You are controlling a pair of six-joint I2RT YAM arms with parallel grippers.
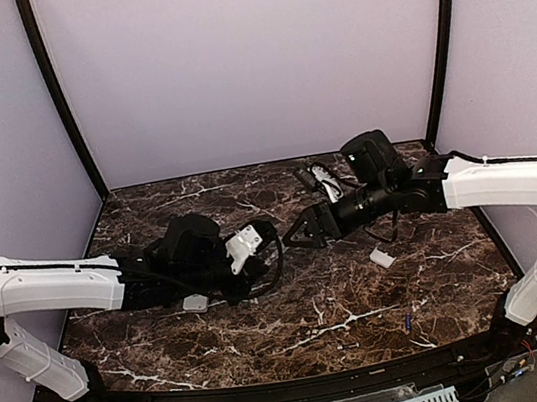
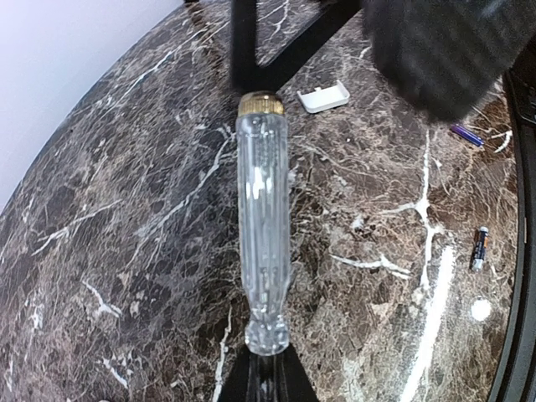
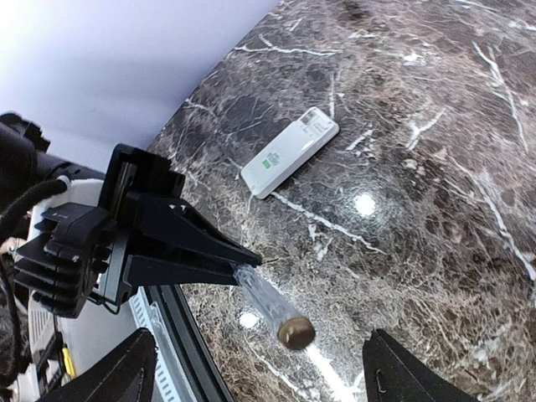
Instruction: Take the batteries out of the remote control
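On the marble table (image 1: 314, 305), the remote control (image 3: 289, 152) is lying flat beyond the left gripper (image 3: 243, 266), which is clamping a clear handle (image 3: 266, 303). The right gripper (image 1: 296, 234) is hanging with its fingers spread wide, gripping nothing. Two batteries (image 2: 466, 135) are lying loose toward the front edge, past the white cover (image 2: 323, 96).

We see a dark brown marble-patterned counter (image 1: 314, 305) streaked with white veins, glossy enough to throw back small spots of light. On its left half lies a slim white plastic remote control (image 3: 289, 152), flat, with small print on its upturned face. Right of the middle rests a small white rectangular plastic cover piece (image 1: 382, 257), well apart from the remote control. Near the front edge on the right we find a tiny dark blue-purple cylindrical battery (image 1: 406, 321). A second battery (image 2: 478, 248), dark with a pale end, lies apart from it, near the counter's black rim.
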